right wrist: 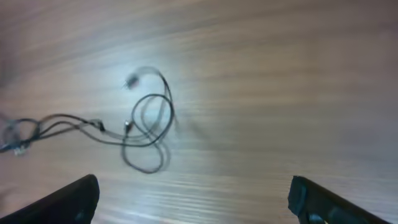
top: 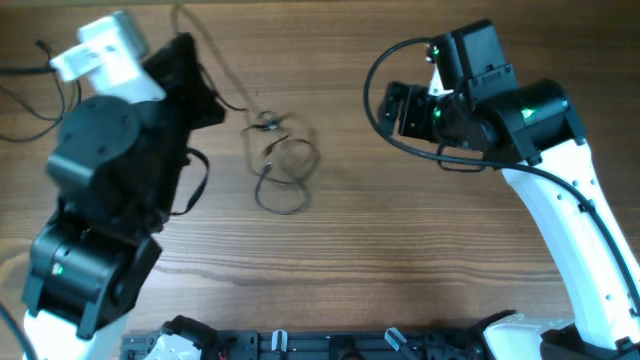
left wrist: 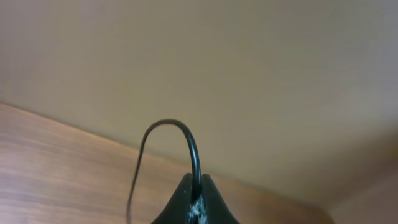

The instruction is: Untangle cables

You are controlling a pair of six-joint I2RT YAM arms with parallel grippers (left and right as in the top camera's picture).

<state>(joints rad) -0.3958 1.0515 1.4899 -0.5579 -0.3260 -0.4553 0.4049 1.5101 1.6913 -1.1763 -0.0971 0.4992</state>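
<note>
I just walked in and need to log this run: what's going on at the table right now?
The left gripper is shut on one thin black cable, which arches up from between its fingers. The other cables lie in a loose tangle on the wooden table, looped through one another and not yet separated. The right gripper is open and empty. It hovers above the table, facing the tangle without touching it.

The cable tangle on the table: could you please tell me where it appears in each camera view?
Overhead: the cable tangle lies left of centre on the wooden table, between the arms.
Left wrist: tangle not in view; only one cable strand arches from the shut left gripper.
Right wrist: it sits left of centre, beyond the open right gripper.
Shared landmark: the wooden table, seen in all three.
</note>
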